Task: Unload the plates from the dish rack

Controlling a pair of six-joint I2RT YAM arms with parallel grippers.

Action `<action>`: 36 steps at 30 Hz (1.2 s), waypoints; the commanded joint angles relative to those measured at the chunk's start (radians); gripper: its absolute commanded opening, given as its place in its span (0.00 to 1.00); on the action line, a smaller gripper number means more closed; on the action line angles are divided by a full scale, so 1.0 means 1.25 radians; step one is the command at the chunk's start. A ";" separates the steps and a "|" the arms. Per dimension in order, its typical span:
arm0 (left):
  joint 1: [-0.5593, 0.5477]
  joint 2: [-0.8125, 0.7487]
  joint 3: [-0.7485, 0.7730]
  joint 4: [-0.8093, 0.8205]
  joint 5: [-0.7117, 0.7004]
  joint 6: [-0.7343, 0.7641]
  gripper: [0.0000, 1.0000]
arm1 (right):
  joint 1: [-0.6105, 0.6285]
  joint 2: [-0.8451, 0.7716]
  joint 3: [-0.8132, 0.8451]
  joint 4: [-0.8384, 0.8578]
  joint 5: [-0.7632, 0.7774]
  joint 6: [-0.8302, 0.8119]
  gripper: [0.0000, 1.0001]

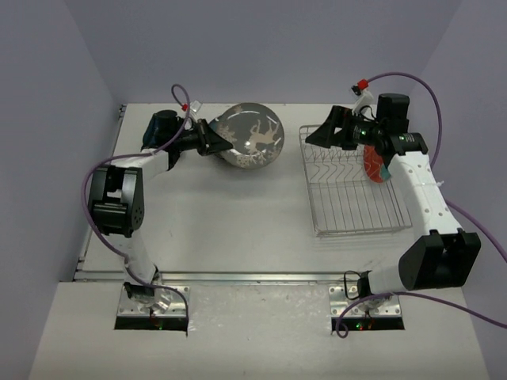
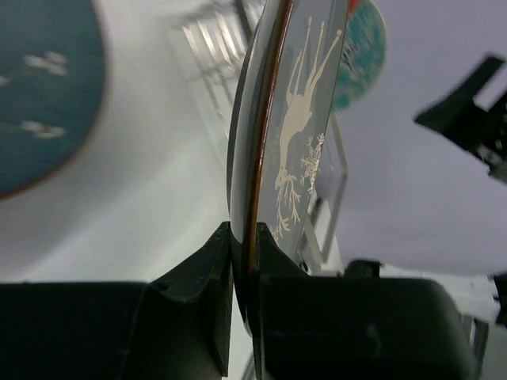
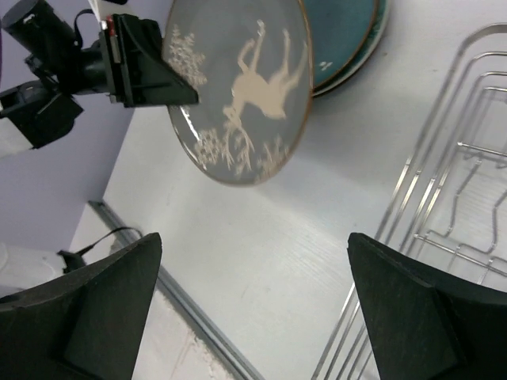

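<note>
My left gripper [image 1: 224, 142] is shut on the rim of a grey plate with a pale deer on it [image 1: 253, 133], held tilted above the table's back left. The wrist view shows that rim pinched between the jaws of the left gripper [image 2: 244, 231], the deer plate [image 2: 305, 119] standing edge-on. My right gripper [image 1: 321, 136] is open and holds nothing, at the back left corner of the dish rack [image 1: 348, 207]. A red-rimmed plate [image 1: 372, 168] stands in the rack, partly hidden by the right arm. Seen from the right gripper [image 3: 253, 237], the deer plate [image 3: 245, 87] hangs ahead.
Dark teal plates [image 3: 345, 32] lie stacked on the table beyond the held plate; one teal plate [image 2: 40, 95] also shows in the left wrist view. The rack's wire edge [image 3: 444, 198] runs beside my right finger. The table's metal front rail [image 1: 253, 277] lies near the arm bases.
</note>
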 commanded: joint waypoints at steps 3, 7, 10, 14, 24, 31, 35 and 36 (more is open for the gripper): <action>0.092 0.072 0.185 -0.027 -0.088 0.040 0.00 | -0.005 -0.034 0.016 -0.026 0.169 -0.039 0.99; 0.107 0.164 0.286 -0.091 -0.117 0.072 0.00 | -0.009 -0.044 0.003 -0.027 0.183 -0.058 0.99; 0.109 0.206 0.323 -0.108 -0.129 0.083 0.00 | -0.009 -0.045 0.000 -0.034 0.189 -0.062 0.99; 0.109 0.261 0.355 -0.115 -0.123 0.077 0.00 | -0.009 -0.043 0.004 -0.043 0.199 -0.071 0.99; 0.109 0.320 0.382 -0.137 -0.087 0.071 0.18 | -0.009 -0.015 0.019 -0.066 0.201 -0.067 0.99; 0.103 0.296 0.387 -0.264 -0.124 0.167 0.48 | -0.009 -0.012 0.032 -0.083 0.201 -0.068 0.99; 0.090 0.270 0.399 -0.349 -0.187 0.238 0.73 | -0.009 -0.015 0.035 -0.086 0.206 -0.070 0.99; 0.088 0.268 0.405 -0.370 -0.201 0.251 0.79 | -0.009 -0.014 0.037 -0.088 0.206 -0.069 0.99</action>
